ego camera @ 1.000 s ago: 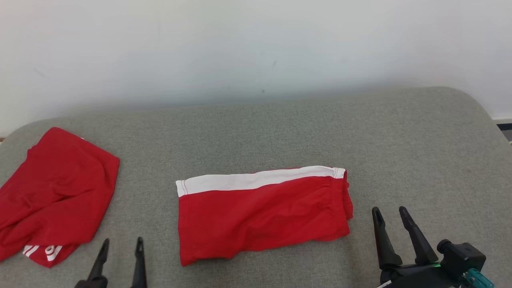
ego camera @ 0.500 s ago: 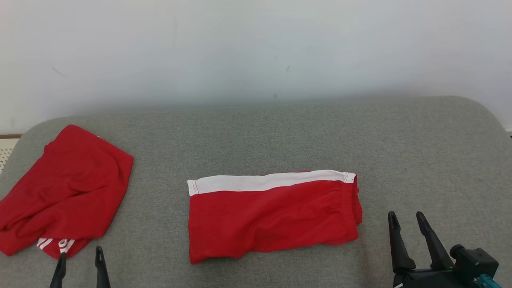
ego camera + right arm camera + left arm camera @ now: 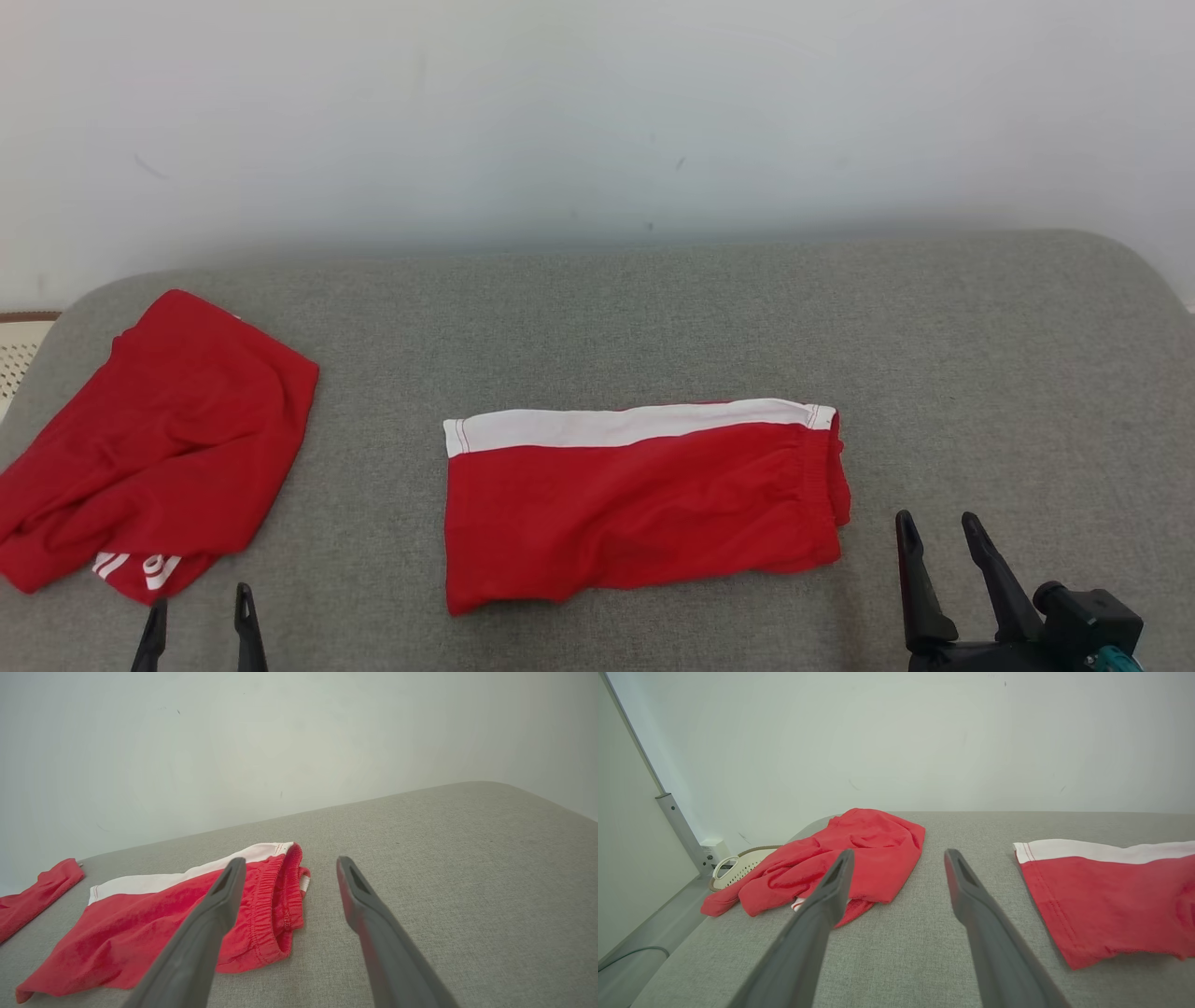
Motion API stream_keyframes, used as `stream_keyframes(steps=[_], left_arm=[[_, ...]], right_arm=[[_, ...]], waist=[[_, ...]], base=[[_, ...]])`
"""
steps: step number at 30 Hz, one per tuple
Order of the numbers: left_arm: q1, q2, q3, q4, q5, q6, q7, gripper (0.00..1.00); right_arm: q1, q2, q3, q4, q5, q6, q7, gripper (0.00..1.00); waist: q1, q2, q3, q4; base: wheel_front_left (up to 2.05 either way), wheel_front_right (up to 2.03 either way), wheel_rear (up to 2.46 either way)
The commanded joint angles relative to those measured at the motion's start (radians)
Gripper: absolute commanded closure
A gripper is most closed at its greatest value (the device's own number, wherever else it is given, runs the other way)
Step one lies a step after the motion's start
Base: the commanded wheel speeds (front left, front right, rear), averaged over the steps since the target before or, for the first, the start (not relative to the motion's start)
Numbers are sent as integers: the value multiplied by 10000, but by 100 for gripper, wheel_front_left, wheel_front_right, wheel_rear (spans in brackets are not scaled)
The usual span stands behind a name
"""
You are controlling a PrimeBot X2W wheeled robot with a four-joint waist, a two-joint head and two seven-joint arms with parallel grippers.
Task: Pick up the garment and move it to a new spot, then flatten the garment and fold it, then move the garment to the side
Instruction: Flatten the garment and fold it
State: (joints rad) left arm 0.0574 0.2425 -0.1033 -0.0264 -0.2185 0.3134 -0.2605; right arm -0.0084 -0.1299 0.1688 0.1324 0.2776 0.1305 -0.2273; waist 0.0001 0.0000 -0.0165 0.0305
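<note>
1. Two red garments lie on a grey padded surface (image 3: 653, 317) that runs back to a pale wall (image 3: 597, 112).
2. The folded red garment (image 3: 644, 513) sits flat near the middle of that surface. It has a white band along its far edge, and its gathered elastic waistband is at the robot's right end.
3. The crumpled red garment (image 3: 159, 448) lies well apart from it on the robot's left, near the surface's rounded corner. White markings show at its near edge.
4. The left gripper (image 3: 202, 597) is at the lower left of the head view, just on the near side of the crumpled heap. Its two dark fingers are spread with nothing between them, and the left wrist view shows grey fabric and part of the crumpled garment beyond the gap.
5. The right gripper (image 3: 935, 516) is at the lower right, near the waistband end of the folded piece and apart from it. Its fingers are likewise parted and empty.
6. Off the surface's left edge, the left wrist view shows what looks like a pale perforated basket (image 3: 738, 865). It is partly hidden behind the crumpled cloth, near a grey metal post (image 3: 679, 828).
</note>
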Motion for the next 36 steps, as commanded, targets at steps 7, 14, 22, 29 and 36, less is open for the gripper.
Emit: stream_keyframes(steps=[7, 14, 22, 29, 36], left_arm=[[146, -149, 141, 59, 186, -108, -43, 0], [148, -300, 271, 102, 280, -213, -44, 0], [-88, -514, 236, 170, 411, -388, -44, 0], [-383, -796, 184, 436, 474, -641, -44, 0], [-557, -1109, 173, 579, 629, -823, -44, 0]], right_arm=[[110, 30, -41, -87, -135, 5, 111, 0], [-336, 122, 4, -95, -170, 5, 98, 0], [-1775, -77, 76, 1067, -241, 5, 717, 0], [-3158, -205, 84, 3256, -322, 5, 1073, 0], [-4423, -64, -18, 5588, -295, 5, 909, 0]], waist=[[-1, 0, -29, -73], [-1, 0, -32, -113], [-1, 0, 10, 34], [-1, 0, 175, 457], [-1, 0, 473, 777]], base=[[0, 0, 0], [0, 0, 0], [0, 0, 0], [0, 0, 0], [0, 0, 0]])
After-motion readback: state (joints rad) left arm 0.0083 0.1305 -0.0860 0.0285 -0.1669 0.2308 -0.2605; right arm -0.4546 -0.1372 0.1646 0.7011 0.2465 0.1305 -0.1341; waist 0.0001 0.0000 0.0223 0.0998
